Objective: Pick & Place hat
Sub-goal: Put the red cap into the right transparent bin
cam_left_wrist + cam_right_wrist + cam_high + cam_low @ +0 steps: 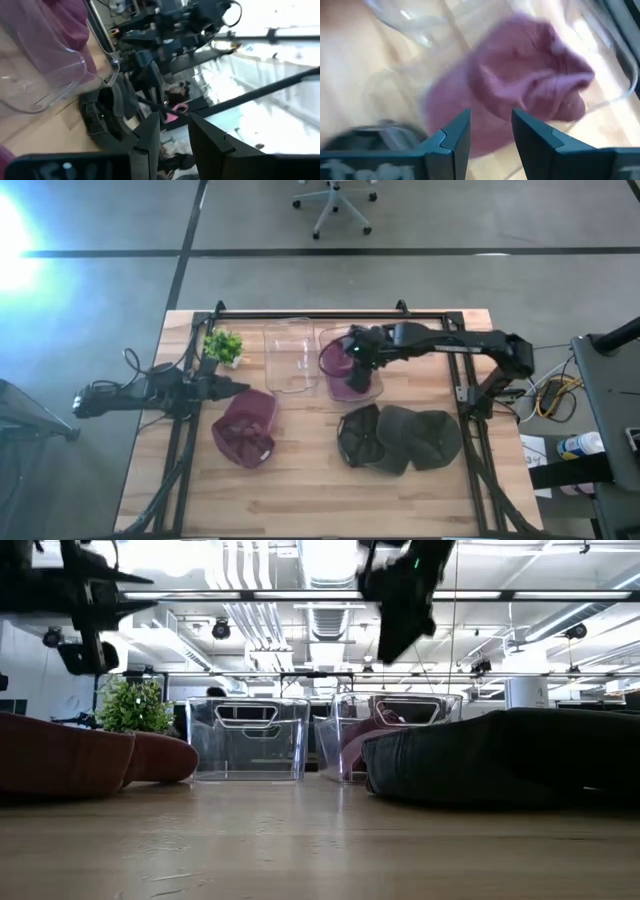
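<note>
Maroon fabric fills the right-hand clear bin (352, 370): a purple hat (520, 85) lies inside it, so the placing step for this item looks complete or nearly so. The right end effector (356, 352) hangs directly above that bin, its fingers (454, 134) parted with nothing between them; the hat sits below them, apart from the pads. Judged state: released.

A second clear bin (291, 358) stands just left of the first and appears to hold nothing. Three hats are on the bench (300, 490): a maroon hat (246, 426) to the left, and a dark hat (365, 435) touching an olive hat (425, 435) to the right.

The left end effector (232, 388) is moving at the left side, near the small potted plant (223, 345), fingers slightly apart and grasping nothing.

The next move probably calls for lifting the right arm clear of the bin rim, then moving nearer to the dark hat for a fresh pick.
</note>
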